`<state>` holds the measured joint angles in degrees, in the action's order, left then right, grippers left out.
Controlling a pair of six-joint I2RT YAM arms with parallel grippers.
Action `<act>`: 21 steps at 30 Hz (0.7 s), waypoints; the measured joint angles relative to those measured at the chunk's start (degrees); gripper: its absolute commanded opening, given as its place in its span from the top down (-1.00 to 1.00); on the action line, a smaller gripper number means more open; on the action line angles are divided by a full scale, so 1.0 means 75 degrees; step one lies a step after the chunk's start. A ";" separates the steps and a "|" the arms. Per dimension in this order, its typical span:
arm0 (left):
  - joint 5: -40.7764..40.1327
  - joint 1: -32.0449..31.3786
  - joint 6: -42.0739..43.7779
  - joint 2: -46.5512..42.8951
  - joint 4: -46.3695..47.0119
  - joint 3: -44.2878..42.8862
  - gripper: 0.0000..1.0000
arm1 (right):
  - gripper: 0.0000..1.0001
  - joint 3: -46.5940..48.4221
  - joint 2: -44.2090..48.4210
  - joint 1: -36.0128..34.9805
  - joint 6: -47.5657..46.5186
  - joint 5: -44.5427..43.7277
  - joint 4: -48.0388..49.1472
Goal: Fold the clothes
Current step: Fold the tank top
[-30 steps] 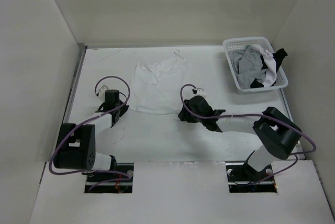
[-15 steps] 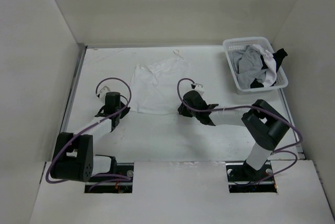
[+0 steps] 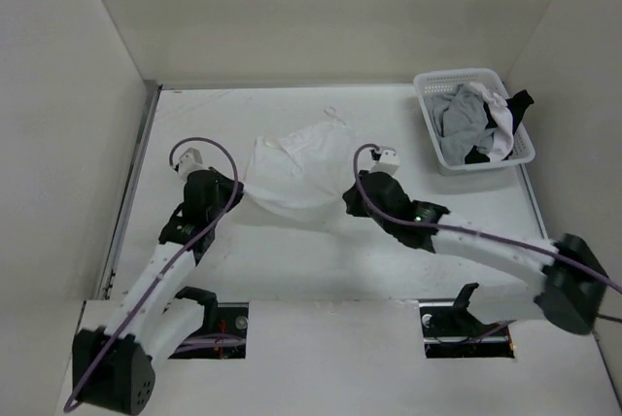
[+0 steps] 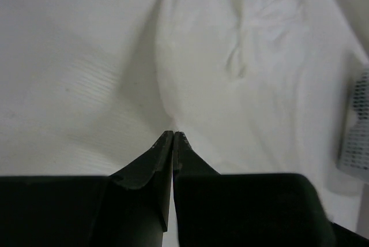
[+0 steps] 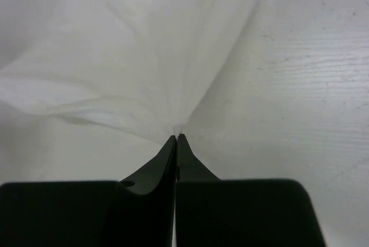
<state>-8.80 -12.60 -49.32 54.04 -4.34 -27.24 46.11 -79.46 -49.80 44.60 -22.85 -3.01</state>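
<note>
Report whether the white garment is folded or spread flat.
Neither: the garment sags bunched between the left gripper and right gripper, each shut on a near corner; no fold is laid yet.

- A white plastic lattice basket point(image 3: 457, 73) stands at the far right corner of the table point(image 3: 292, 256).
- A grey garment point(image 3: 457, 120) lies crumpled inside it.
- A black garment point(image 3: 522, 101) hangs over the basket's right rim.
- A white cloth point(image 3: 501, 140) is bunched beside the grey one.
- Plain pale walls point(image 3: 321, 17) enclose the table on three sides.
</note>
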 measured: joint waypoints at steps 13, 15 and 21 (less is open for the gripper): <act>-0.0781 -0.1070 0.0309 -0.2815 -0.1804 -0.4648 1.00 | 1.00 0.3754 0.4765 -0.3366 -0.1457 -0.2929 -0.3366; -0.0825 -0.1107 0.0347 -0.2798 -0.1816 -0.4797 1.00 | 0.99 0.3952 0.4733 -0.3354 -0.1673 -0.3045 -0.3410; -0.0874 -0.1017 0.0309 -0.2113 -0.1874 -0.4232 1.00 | 0.99 0.3214 0.4077 -0.1381 -0.2063 -0.1792 -0.3249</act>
<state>-15.35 -20.23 -47.00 38.20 -18.39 -58.98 70.22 -48.88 -60.16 29.12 -36.29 -27.38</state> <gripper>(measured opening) 0.017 0.008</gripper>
